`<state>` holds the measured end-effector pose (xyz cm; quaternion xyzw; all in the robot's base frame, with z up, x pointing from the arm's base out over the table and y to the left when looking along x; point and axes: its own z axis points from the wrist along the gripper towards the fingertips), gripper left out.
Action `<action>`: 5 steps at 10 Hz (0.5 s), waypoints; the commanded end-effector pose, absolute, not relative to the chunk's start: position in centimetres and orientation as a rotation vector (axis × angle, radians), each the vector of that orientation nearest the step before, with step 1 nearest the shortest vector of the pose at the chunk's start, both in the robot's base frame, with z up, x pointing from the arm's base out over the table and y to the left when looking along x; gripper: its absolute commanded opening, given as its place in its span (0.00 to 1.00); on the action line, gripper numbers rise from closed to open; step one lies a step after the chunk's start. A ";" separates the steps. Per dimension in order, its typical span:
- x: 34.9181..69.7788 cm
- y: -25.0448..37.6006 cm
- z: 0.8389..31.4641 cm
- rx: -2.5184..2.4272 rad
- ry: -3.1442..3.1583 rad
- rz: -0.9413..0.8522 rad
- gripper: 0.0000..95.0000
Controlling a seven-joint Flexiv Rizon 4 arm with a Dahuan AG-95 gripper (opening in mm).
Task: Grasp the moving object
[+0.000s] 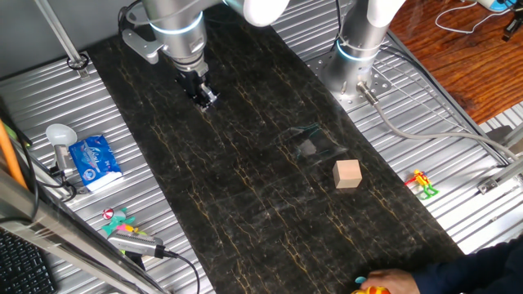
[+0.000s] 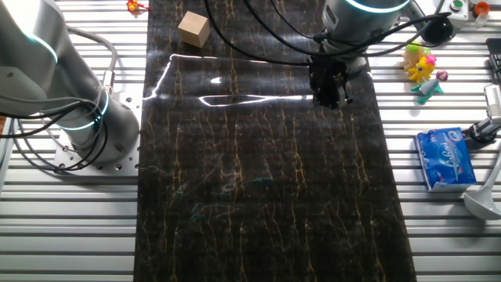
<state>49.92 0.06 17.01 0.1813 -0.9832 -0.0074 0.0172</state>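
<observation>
Dark mat holds 1 tan cube, claw well apart.

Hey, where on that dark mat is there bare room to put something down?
Most of the dark mat is bare: the whole stretch from the gripper away from the tan cube, between the ribbed metal sides. The left-hand ribbed strip is crowded by the blue tissue pack and small toys.

The hand hangs over the table's far end; a tan cube sits near its right edge.
</observation>
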 end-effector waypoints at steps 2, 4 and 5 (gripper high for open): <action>49.9 0.0 17.0 0.586 -3.045 -0.026 0.00; 49.9 0.0 17.0 0.585 -3.047 -0.020 0.00; 49.9 0.0 17.0 0.580 -3.050 -0.014 0.00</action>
